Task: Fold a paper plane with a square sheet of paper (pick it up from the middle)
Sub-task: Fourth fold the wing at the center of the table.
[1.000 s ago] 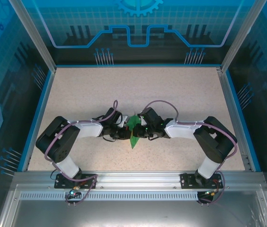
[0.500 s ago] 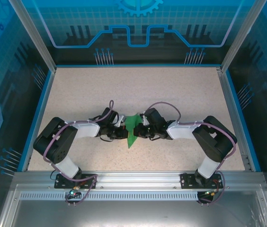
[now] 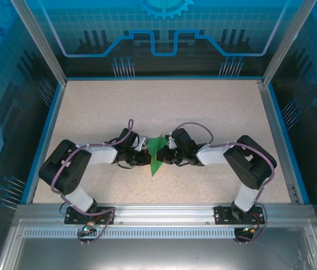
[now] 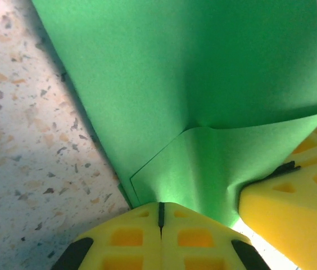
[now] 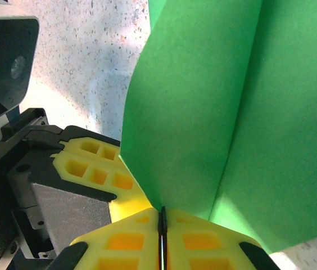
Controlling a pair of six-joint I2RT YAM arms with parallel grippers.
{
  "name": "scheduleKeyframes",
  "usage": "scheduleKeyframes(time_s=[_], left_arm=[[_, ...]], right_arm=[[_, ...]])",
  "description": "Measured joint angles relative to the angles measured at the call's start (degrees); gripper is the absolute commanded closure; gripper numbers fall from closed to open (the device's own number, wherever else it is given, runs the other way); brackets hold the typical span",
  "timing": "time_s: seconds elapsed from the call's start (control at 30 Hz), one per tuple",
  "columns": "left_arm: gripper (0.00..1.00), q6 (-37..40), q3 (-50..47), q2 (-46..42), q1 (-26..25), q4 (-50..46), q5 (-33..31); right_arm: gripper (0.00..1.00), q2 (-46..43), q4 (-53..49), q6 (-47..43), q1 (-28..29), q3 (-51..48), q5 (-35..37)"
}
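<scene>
Speckled table [image 3: 91,107] carries the green paper [image 3: 157,152], pinched by left gripper [image 4: 159,207] at nine o'clock and right gripper [image 5: 161,212] at three.

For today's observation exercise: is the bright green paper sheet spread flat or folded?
Folded: the bright green paper sheet shows a straight crease by the right gripper and an overlapping flap by the left gripper.

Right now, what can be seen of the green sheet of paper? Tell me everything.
The sheet of paper is thin, bright green, plain and matte. It is partly folded: the wrist views show a sharp crease and an overlapping flap. It sits between the two arms over the middle of the speckled table, with a pointed end toward the near edge. The left gripper and the right gripper are both shut on it. Whether it touches the table is unclear.
</scene>
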Motion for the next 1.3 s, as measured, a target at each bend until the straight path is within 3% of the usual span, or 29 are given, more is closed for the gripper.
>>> scheduleKeyframes(time_s=[1.3], left_arm=[[1.0, -0.1, -1.0, -0.7, 2.3, 0.4, 1.9]], right_arm=[[0.92, 5.7, 2.7, 2.4, -0.4, 4.1, -3.3]])
